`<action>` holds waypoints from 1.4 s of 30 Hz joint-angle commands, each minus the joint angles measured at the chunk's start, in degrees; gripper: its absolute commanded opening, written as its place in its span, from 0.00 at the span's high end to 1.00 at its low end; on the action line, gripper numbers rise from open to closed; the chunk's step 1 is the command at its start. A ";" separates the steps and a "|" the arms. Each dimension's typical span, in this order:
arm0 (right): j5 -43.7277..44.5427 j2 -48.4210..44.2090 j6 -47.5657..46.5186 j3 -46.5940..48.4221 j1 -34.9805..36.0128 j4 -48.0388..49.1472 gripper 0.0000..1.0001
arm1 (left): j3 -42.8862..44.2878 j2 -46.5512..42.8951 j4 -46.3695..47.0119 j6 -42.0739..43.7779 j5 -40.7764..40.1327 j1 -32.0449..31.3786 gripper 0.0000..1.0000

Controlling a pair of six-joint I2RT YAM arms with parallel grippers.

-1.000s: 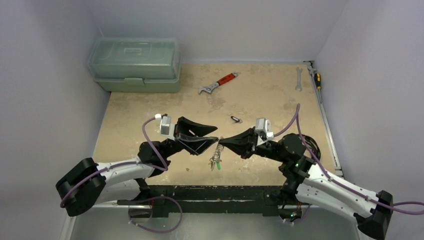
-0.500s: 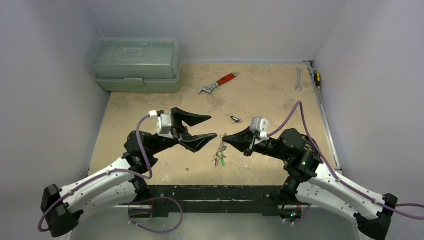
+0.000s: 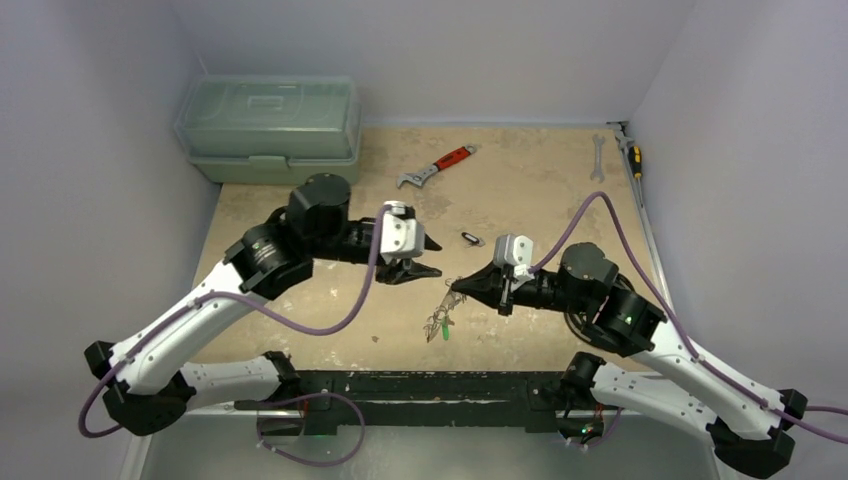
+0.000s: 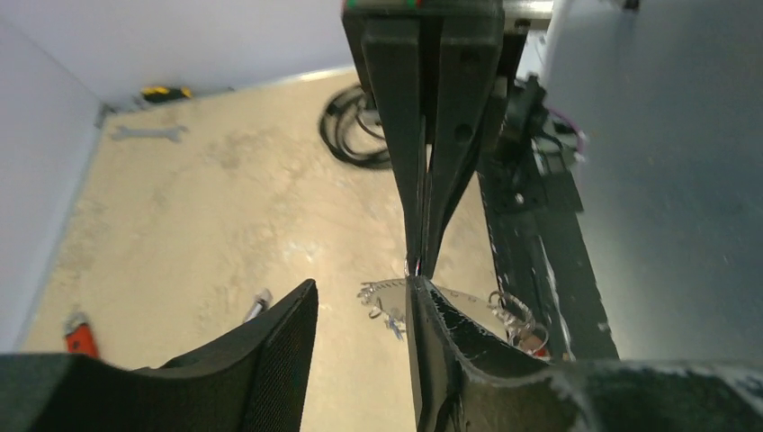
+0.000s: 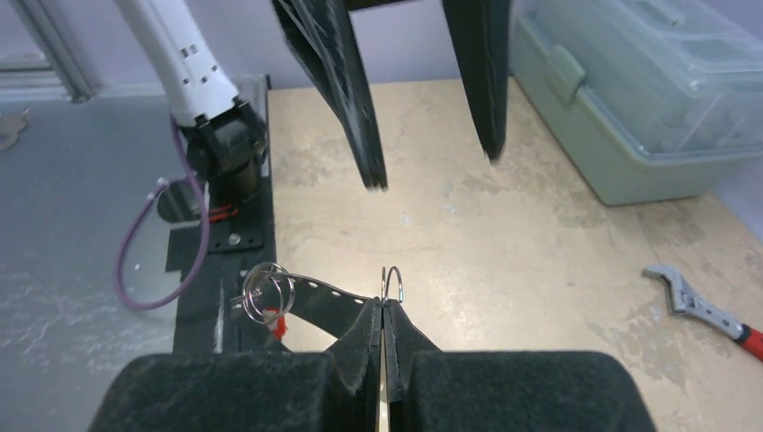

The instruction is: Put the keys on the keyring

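Plainly, the right gripper (image 3: 455, 288) is clamped on the keyring (image 5: 392, 282), held above the surface (image 3: 540, 190) toward its near edge, keys (image 3: 437, 325) dangling. The left gripper (image 3: 428, 258), half spread and empty, should close in slowly, square to the loop. The top view shows a loose key (image 3: 472, 238) mid-surface that the right wrist view misses.
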 commanded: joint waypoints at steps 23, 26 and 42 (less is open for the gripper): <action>-3.79 1.00 -5.59 5.12 0.60 -8.36 1.00 | 12.18 17.45 -21.74 10.46 17.36 0.27 0.70; -3.75 1.00 -5.59 5.18 0.60 -8.37 1.00 | 11.71 18.14 -20.50 8.82 17.94 0.27 0.71; -2.87 1.53 -5.41 4.96 0.60 -7.94 1.00 | 9.56 19.12 -19.17 5.90 18.13 -0.11 0.68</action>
